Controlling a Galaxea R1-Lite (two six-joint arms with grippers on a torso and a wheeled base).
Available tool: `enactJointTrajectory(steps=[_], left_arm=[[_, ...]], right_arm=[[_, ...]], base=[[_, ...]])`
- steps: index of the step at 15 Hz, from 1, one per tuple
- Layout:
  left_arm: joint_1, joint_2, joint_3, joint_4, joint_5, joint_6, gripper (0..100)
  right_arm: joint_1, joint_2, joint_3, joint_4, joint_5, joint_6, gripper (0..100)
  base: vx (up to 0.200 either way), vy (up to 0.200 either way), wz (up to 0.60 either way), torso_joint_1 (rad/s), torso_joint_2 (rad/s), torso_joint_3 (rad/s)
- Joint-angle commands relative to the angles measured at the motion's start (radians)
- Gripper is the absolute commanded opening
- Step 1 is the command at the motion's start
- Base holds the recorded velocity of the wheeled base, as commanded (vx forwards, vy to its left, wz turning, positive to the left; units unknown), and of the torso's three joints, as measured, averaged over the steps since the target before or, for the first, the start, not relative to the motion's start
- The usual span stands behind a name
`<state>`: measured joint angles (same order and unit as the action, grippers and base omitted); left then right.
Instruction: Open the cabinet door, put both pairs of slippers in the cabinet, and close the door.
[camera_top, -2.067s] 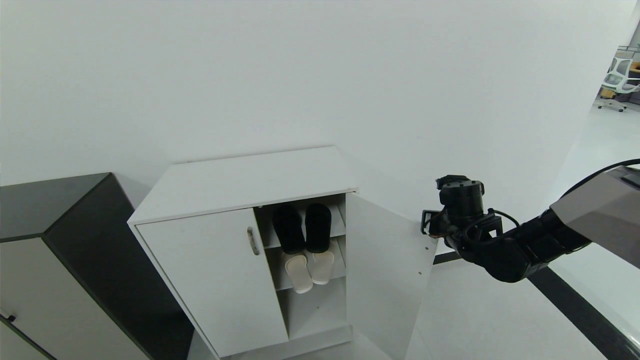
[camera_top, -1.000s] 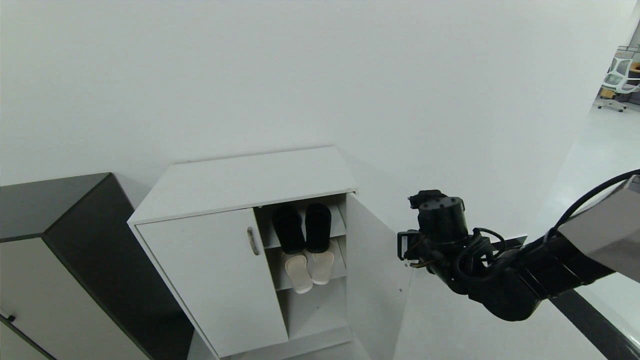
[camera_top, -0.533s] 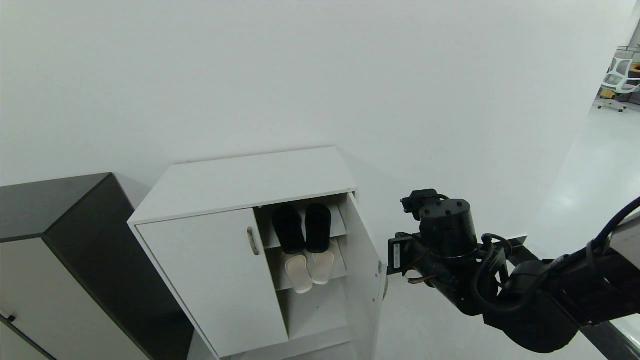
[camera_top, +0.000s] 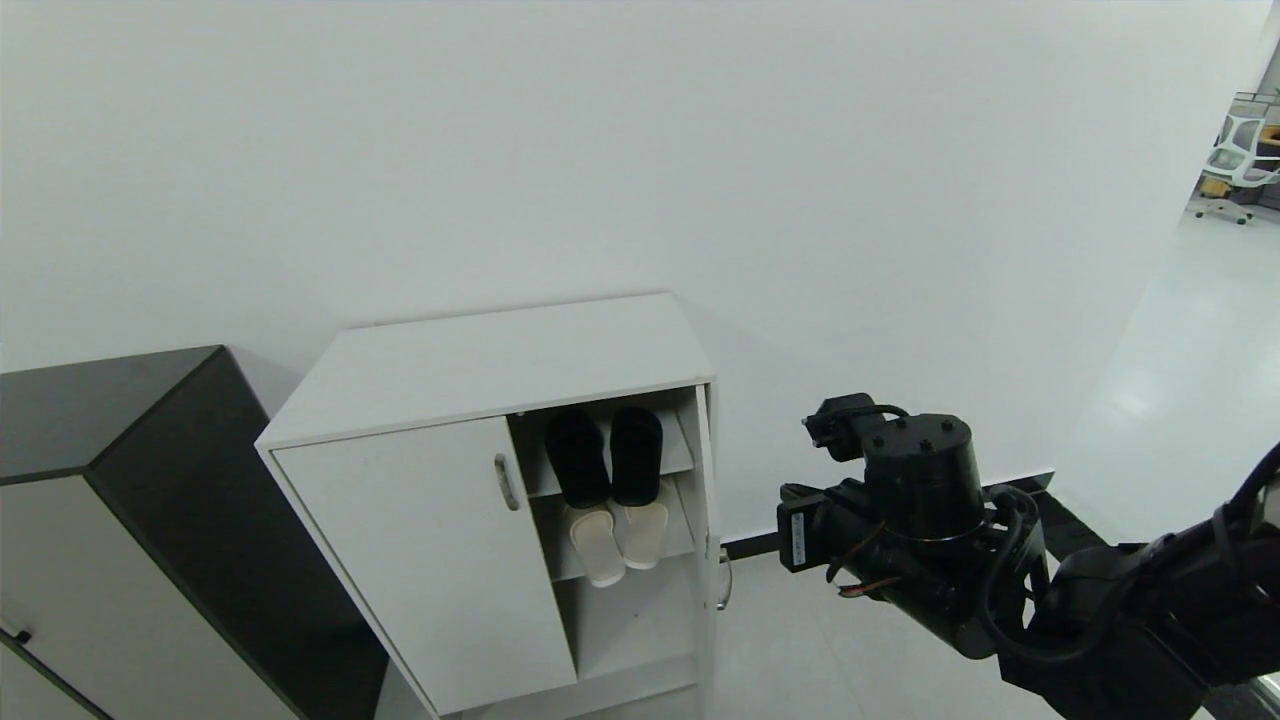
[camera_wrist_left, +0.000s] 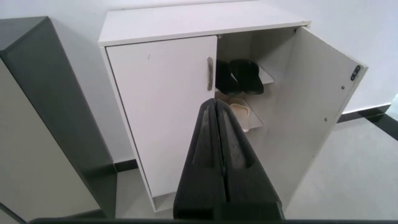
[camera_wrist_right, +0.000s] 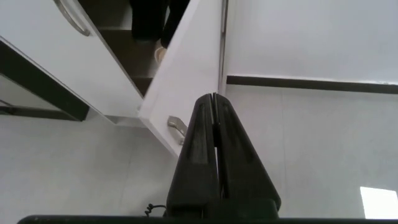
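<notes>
While slippers (camera_top: 635, 470) sit shelved, cabinet door (camera_wrist_left: 311, 106) stands ajar.

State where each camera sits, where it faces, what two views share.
Head view: high on robot, looking down at the white wooden cabinet; right arm shows.
Left wrist view: facing the cabinet front; shut left gripper shows.
Right wrist view: facing the open door on its handled face; shut right gripper shows.
Shared by head and left wrist: black slippers.
</notes>
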<state>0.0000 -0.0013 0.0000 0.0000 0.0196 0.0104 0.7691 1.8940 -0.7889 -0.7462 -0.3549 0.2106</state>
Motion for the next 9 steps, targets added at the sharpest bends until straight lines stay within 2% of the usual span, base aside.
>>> enactJointTrajectory(steps=[1,3,8,9], left_arm=[[0.000,0.001,0.000,0.000,0.000,0.000,0],[0.000,0.001,0.000,0.000,0.000,0.000,0],[0.000,0.001,0.000,0.000,0.000,0.000,0],[0.000,0.001,0.000,0.000,0.000,-0.001,0]], right_arm=[[0.001,-0.009,0.013,-0.002,0.001,0.000,0],[0.002,-0.003,0.014,-0.004,-0.001,-0.014,0],[0.002,0.005,0.023,-0.005,-0.001,-0.019,0],[0.002,0.005,0.030,-0.016,0.001,-0.019,0]], base=[[0.000,0.000,0.00,0.000,0.00,0.000],[0.000,0.000,0.00,0.000,0.00,0.000],[0.000,0.000,0.60,0.000,0.01,0.001],[0.000,0.000,0.00,0.000,0.00,0.000]])
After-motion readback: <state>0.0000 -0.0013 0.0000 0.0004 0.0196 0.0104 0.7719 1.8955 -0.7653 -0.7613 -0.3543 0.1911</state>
